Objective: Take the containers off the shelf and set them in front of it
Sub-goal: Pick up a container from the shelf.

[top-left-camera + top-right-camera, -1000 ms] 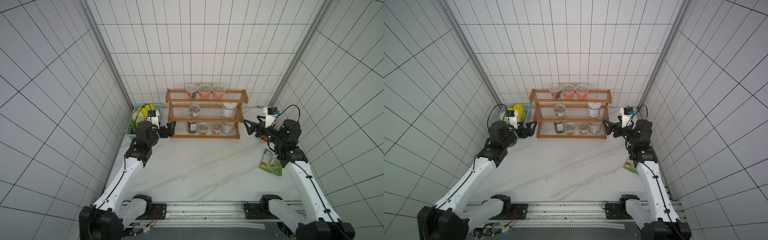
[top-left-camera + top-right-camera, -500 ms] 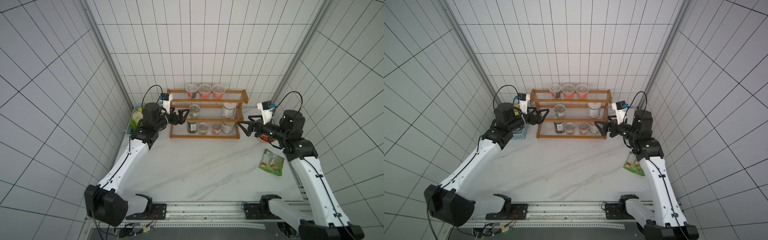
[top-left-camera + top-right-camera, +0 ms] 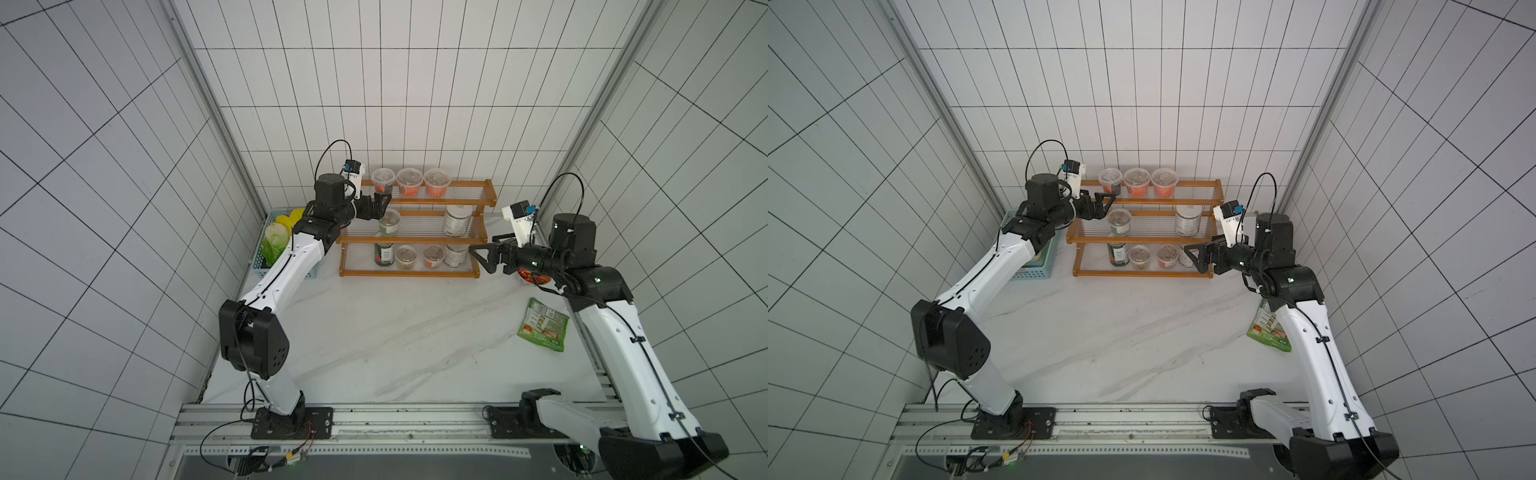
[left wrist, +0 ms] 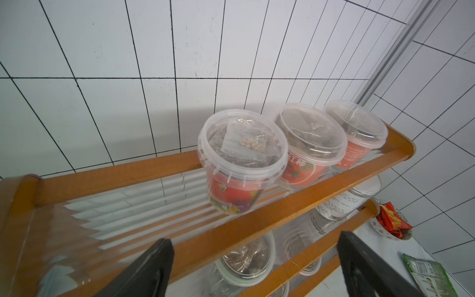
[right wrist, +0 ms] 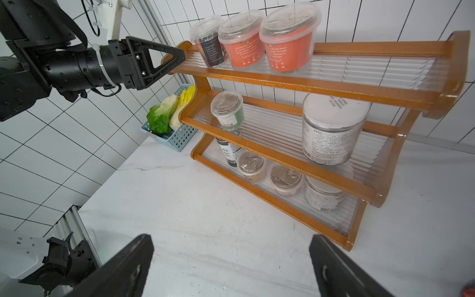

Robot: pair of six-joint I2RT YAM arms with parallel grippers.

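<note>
Step in hand: the reach for a first pick, I judge. All 9 containers I can see stand on the shelf (image 3: 409,273), and none is on the tabletop (image 3: 395,332) in front of it.
Top tier: 3 clear-lidded cups stand close together around the middle. The leftmost top cup (image 4: 241,164) is nearest the left arm.
Middle tier: a green cup (image 3: 389,222) stands at the left and a tall white-lidded jar (image 3: 457,219) at the right, well apart.
Bottom tier: a dark bottle (image 3: 384,253), 2 small tubs (image 3: 406,255) and a low white-lidded jar (image 3: 456,254) stand in a row.
Left pincer (image 3: 1106,203): jaws spread wide, holding nothing. It hovers at the shelf's left end, about level with the top tier's front rail, and points toward the leftmost top cup without touching it.
Right pincer (image 3: 482,257): jaws spread wide, holding nothing. It hovers in front of the shelf's right end, well above the low white-lidded jar.
Next move, left: it likely has to clear the front rail and straddle the cup below its lid rim. The neighbouring cup stands just beside it, so there is little room for the far finger.
Next move, right: it should come down, slide in under the middle tier, close on the low jar and draw it forward onto the tabletop.
Leave alone: the blue basket (image 3: 266,270) and the green snack bag (image 3: 542,326).
</note>
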